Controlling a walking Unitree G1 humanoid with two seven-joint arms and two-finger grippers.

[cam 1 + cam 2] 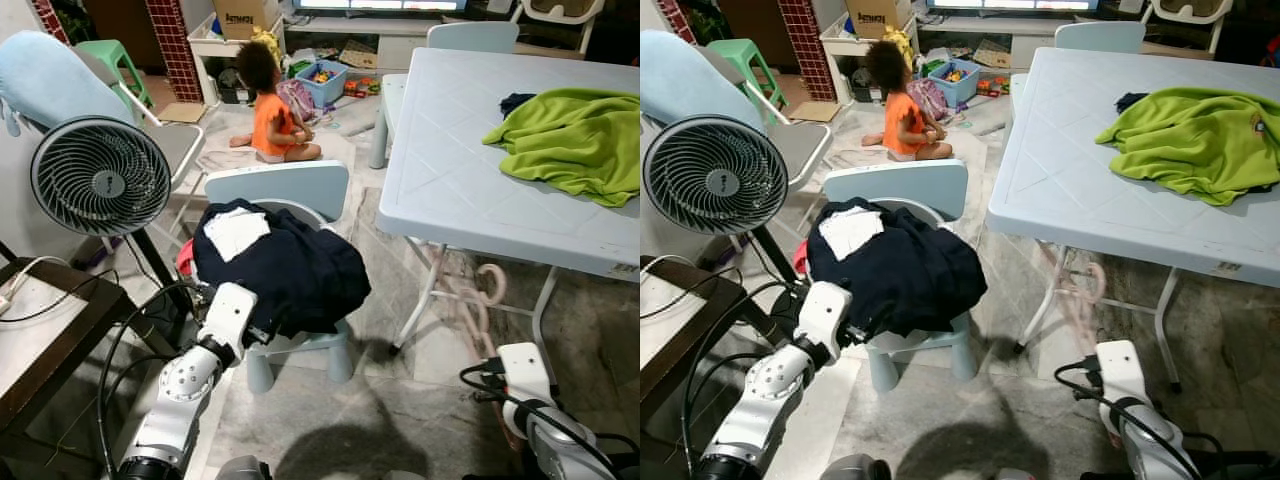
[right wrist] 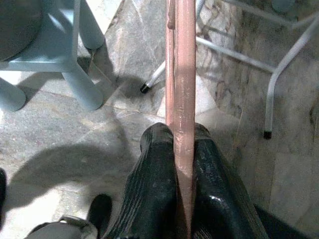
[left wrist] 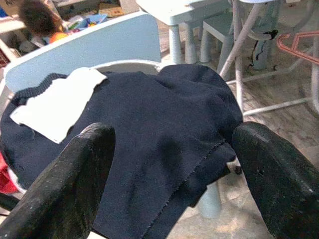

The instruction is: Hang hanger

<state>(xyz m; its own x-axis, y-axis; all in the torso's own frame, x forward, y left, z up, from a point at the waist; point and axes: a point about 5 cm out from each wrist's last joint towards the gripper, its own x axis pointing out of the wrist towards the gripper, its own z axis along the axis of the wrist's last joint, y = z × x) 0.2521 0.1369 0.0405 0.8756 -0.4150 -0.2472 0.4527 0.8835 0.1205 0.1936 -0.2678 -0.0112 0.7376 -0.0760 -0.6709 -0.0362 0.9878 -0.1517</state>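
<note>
**Pink hanger clamped in right gripper; left gripper spread over dark garment**

Pink plastic, scuffed and worn along its edge: the hanger (image 2: 180,74) runs straight out from between the right gripper (image 2: 182,149) fingers, seen edge-on in the right wrist view. In the head views its hooked end (image 1: 490,285) shows beyond that gripper, low beside the legs of the pale blue table (image 1: 450,190). Both black fingers are pressed flat against the hanger, one on each face, with no gap.

The left gripper (image 3: 174,164) has its fingers (image 3: 75,184) spread wide, holding nothing. Just ahead of them lies a navy garment (image 1: 285,265) heaped on a small pale blue chair (image 1: 290,185); a white patch (image 1: 235,232) sits on the cloth at its far side.

A green fleece (image 1: 575,135) lies on the tabletop, well beyond the right gripper. A cardboard box (image 1: 240,17) in the far background bears print too small to read.
</note>
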